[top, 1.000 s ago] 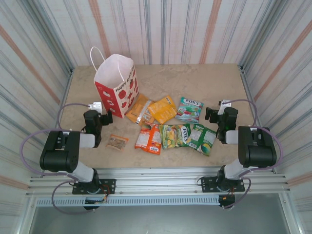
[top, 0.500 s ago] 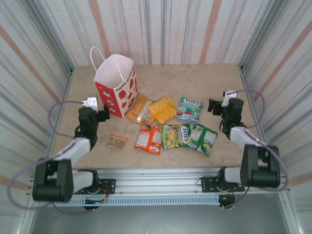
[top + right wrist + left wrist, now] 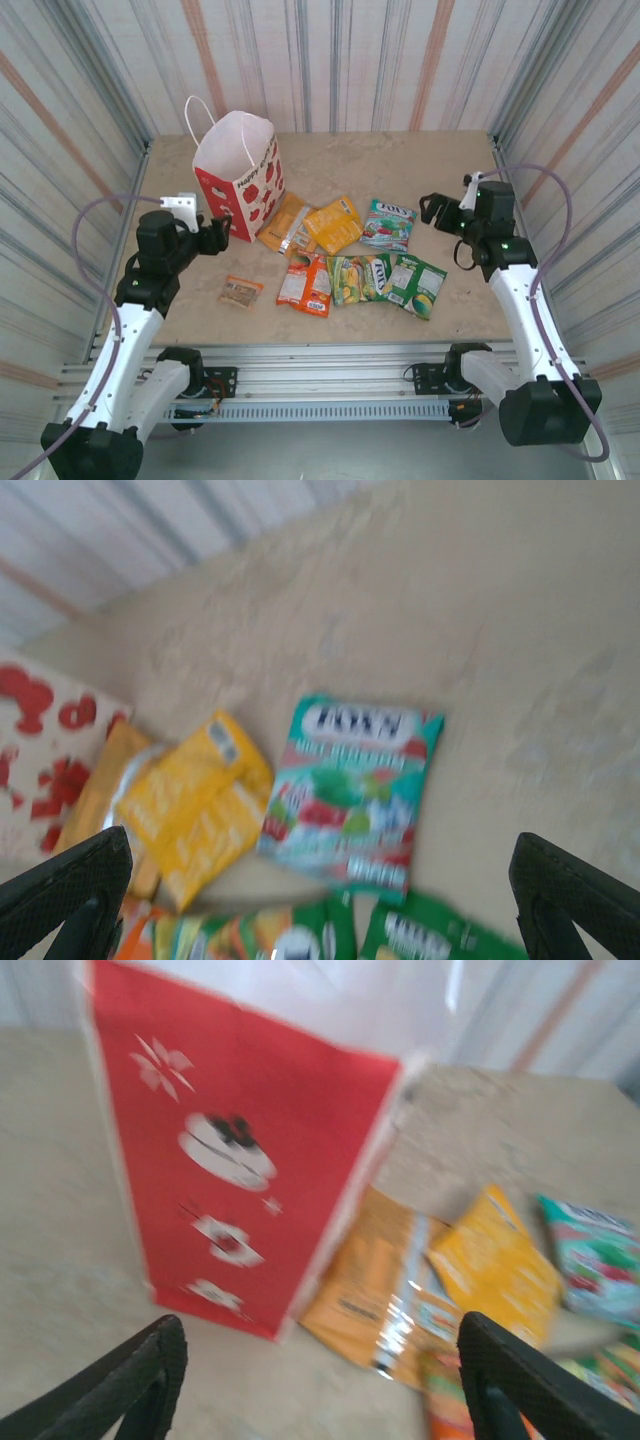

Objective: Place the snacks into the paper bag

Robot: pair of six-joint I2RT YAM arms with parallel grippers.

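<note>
- Your left gripper [image 3: 213,232], centre-left beside the paper bag [image 3: 240,175], stands wide and empty.
- Drop your wide-open right gripper [image 3: 432,208] squarely over the teal packet [image 3: 389,224], right of centre.

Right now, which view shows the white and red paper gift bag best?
The top external view: the white and red paper gift bag stands whole and sharp. The left wrist view gives its red side, blurred; the right wrist view, a corner with red prints.
</note>
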